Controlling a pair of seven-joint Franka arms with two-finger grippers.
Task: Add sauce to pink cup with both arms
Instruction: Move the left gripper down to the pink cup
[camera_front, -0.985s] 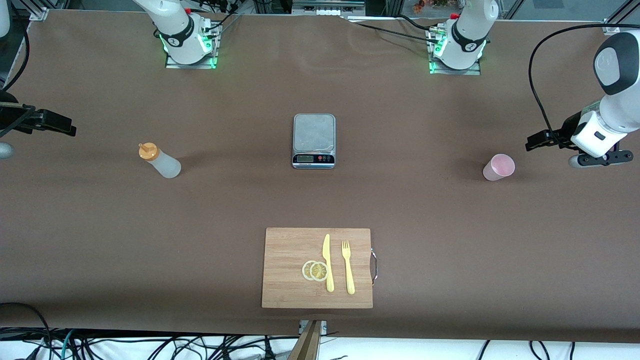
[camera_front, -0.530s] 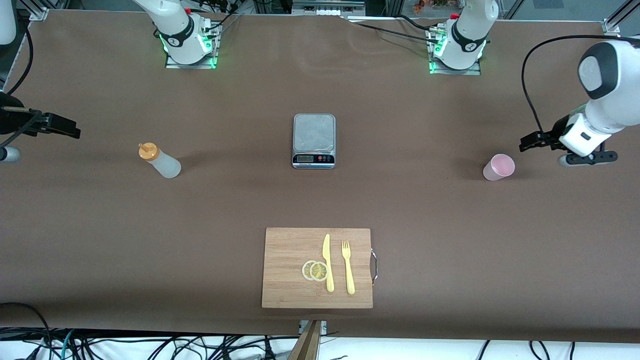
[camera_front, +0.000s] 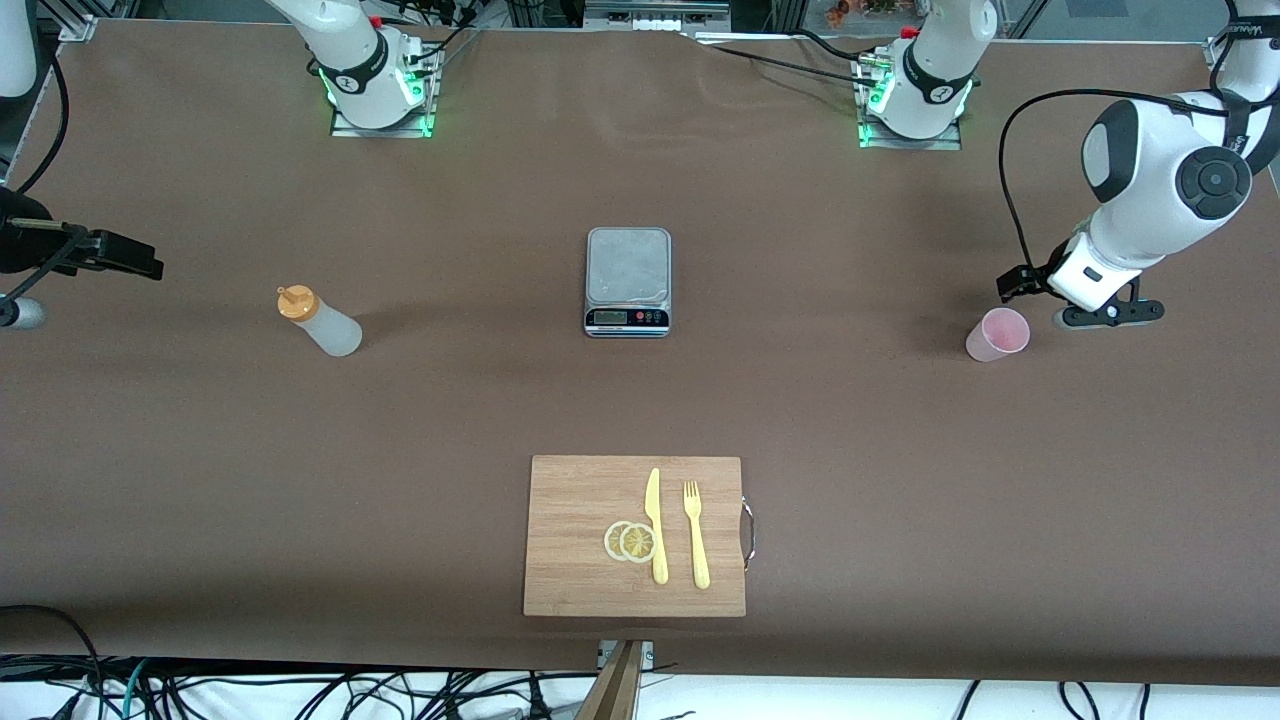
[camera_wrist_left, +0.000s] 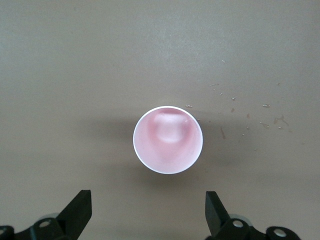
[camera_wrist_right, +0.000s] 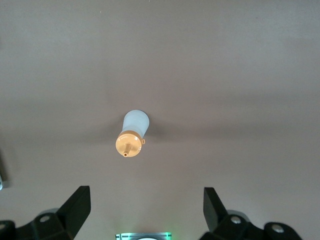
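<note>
Front view gave you layout: small pale pink plastic cup (camera_front: 997, 334) stood toward left arm's end of table, translucent whitish squeeze bottle with orange cap (camera_front: 319, 321) toward right arm's end, silver kitchen scale (camera_front: 628, 281) between them. Left gripper (camera_front: 1018, 284) hung just beside cup. Only your wrist views showed jaws: left gripper (camera_wrist_left: 148, 212) spread wide, holding nothing, above cup (camera_wrist_left: 168, 139); right gripper (camera_wrist_right: 147, 209) likewise spread, above bottle (camera_wrist_right: 132, 134).

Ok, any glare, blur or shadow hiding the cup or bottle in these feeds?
Front view: even light, pink cup and sauce bottle sharp, faint shadows. Left wrist view: cup in focus, soft shadow around it. Right wrist view: dimmer, bottle clear, no glare.
</note>
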